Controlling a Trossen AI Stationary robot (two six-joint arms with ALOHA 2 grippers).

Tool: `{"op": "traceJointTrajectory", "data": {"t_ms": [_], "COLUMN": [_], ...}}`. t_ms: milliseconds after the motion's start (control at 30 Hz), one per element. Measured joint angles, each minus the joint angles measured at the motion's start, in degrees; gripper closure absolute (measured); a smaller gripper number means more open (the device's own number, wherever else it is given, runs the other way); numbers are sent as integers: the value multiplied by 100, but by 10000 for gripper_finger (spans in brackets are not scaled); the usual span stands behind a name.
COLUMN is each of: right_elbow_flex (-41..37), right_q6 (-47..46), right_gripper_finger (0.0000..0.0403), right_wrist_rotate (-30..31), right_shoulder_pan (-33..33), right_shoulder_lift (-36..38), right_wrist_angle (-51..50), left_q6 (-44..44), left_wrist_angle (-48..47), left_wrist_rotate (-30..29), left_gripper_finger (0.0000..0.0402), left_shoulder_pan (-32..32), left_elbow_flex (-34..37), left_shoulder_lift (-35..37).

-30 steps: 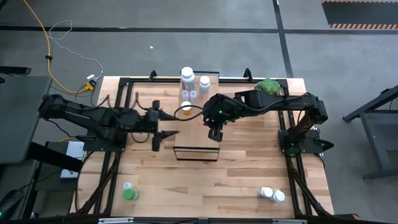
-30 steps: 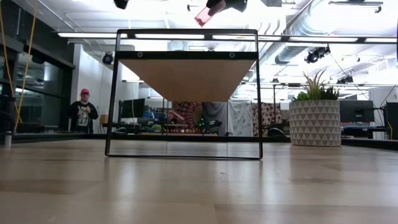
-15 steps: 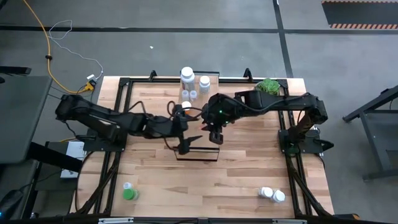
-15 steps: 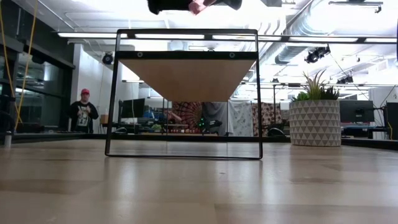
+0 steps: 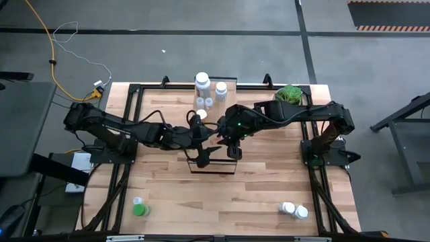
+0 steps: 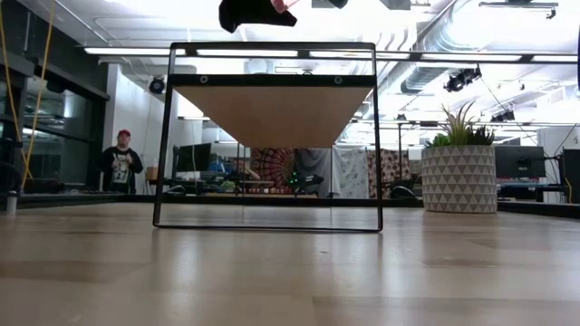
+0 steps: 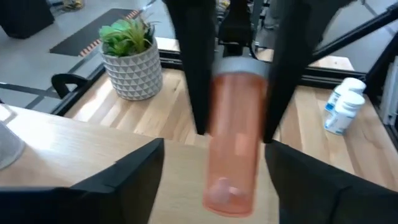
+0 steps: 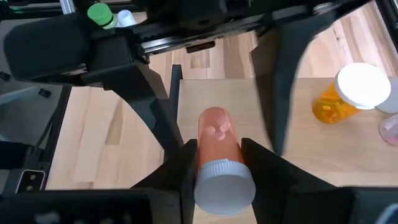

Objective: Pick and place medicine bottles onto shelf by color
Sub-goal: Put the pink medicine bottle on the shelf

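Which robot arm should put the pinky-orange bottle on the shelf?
Probably the left. The right gripper already clamps the pinkish-orange bottle above the shelf, but seems to be handing it to the left. The left gripper faces the bottle with open jaws, holding nothing.

Left arm has reached in to meet the right one over the shelf

A second ago the left gripper (image 5: pixel 203 156) sat well left of the shelf (image 5: pixel 213 149); now it is above it, its fingers (image 7: pixel 124 186) either side of the pink bottle (image 7: pixel 233 143) clamped in the right gripper (image 8: pixel 214 163). The right gripper has shifted slightly toward it.
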State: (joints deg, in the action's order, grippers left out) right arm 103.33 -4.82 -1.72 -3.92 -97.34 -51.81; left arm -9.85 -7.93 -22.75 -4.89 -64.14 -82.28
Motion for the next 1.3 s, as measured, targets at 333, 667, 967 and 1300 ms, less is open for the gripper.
{"op": "traceJointTrajectory", "data": {"t_ms": [333,667,967,1300], "right_elbow_flex": [0,0,306,942], "right_q6": [94,127,236,392], "right_gripper_finger": [299,299,264,141], "right_wrist_rotate": [-2,-2,131,212], "right_shoulder_pan": [0,0,22,248], "right_shoulder_lift": [2,2,2,50], "right_wrist_angle": [-2,0,-258,-813], "left_q6": [-1,131,147,149], "left_wrist_angle": [-124,-124,-126,-128], "left_wrist_rotate": [162,170,152,52], "left_gripper_finger": [305,316,313,305], "left_shoulder_pan": [0,0,0,-2], "left_elbow_flex": [0,0,2,4], "left_shoulder_lift": [0,0,2,4]}}
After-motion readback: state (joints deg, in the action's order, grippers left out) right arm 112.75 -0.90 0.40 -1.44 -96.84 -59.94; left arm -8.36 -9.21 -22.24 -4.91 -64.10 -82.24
